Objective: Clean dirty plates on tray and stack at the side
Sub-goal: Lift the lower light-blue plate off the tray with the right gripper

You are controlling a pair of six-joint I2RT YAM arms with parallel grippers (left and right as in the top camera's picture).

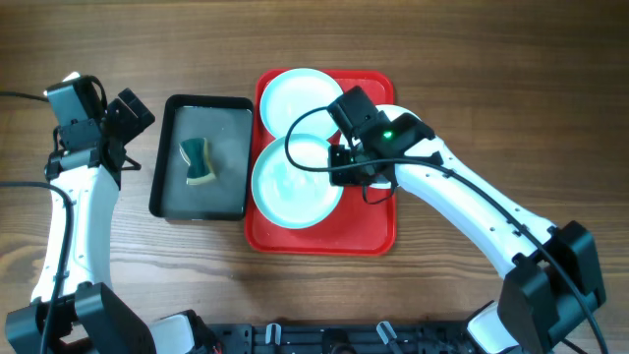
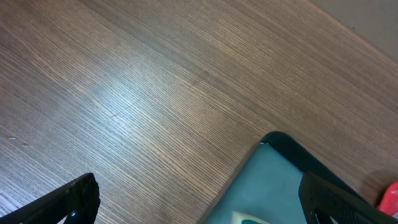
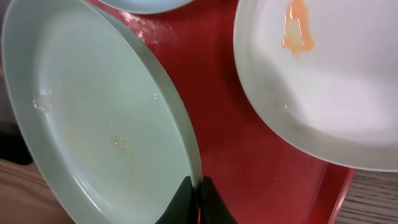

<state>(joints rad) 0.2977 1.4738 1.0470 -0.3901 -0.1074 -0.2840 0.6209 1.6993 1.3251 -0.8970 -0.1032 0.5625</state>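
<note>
Right gripper (image 1: pixel 335 169): the jaws are clamped together on the rim of the pale blue plate (image 1: pixel 293 184). In the right wrist view, the right gripper (image 3: pixel 199 194) pinches the plate edge between its two dark fingertips (image 3: pixel 184 200).

The pale blue plate (image 3: pixel 93 118) extends to the left of this gripper. It bears faint smears and a small clear blob near its far rim. It sits over the red tray (image 1: pixel 324 234), and its far side reaches the tray's left rim. Whether it is lifted clear of the tray floor cannot be determined.

The white plate (image 3: pixel 336 93) lies just to the right of the gripper on the red tray (image 3: pixel 224 118) and carries an orange smear. Overhead, the white plate (image 1: pixel 393 111) is mostly hidden under the wrist.

The second pale blue plate (image 1: pixel 295 98) lies ahead and to the left of the gripper, on the tray's far end, its edge meeting the held plate.

Left gripper (image 1: pixel 131 120): the jaws stand wide apart and hold nothing. In the left wrist view, the left gripper (image 2: pixel 199 190) hangs above the wooden table (image 2: pixel 155 81). The dark pan (image 1: pixel 162 162) lies just to its right and holds a sponge (image 1: pixel 199 161).
</note>
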